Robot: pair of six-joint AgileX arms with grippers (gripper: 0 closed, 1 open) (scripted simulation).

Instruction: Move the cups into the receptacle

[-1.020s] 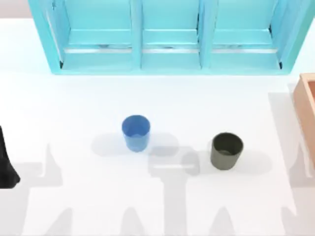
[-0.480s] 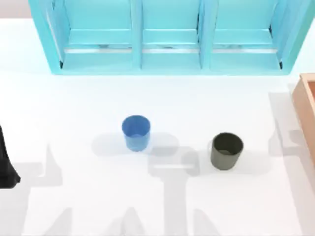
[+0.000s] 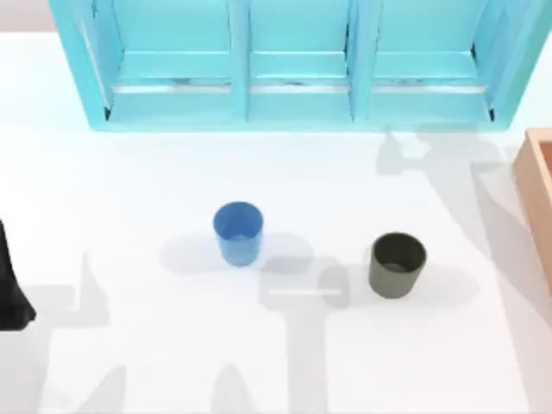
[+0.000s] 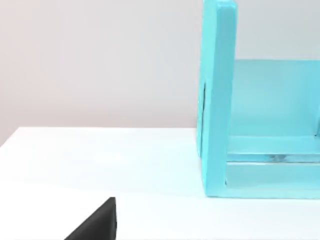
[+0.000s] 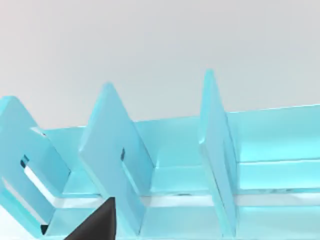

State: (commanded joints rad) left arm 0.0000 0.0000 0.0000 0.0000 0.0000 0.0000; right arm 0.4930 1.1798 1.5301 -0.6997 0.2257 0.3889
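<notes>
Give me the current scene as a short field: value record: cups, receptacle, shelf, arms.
blue cup: upright on the table, left of centre, untouched
olive-grey cup: upright on the table, right of the blue one, apart from it
receptacle: tan box at the table's right edge, no cup seen in it
shelf unit: light blue, three compartments, at the back
left arm: dark part at the table's left edge
task status: both cups not yet moved

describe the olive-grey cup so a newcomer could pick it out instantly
Start at the light-blue shelf unit along the table's far edge. In front of its right compartment an olive-grey cup stands upright on the white table. Its neighbour, the blue cup, is bright; this one is dark and nearer the wooden box.
</notes>
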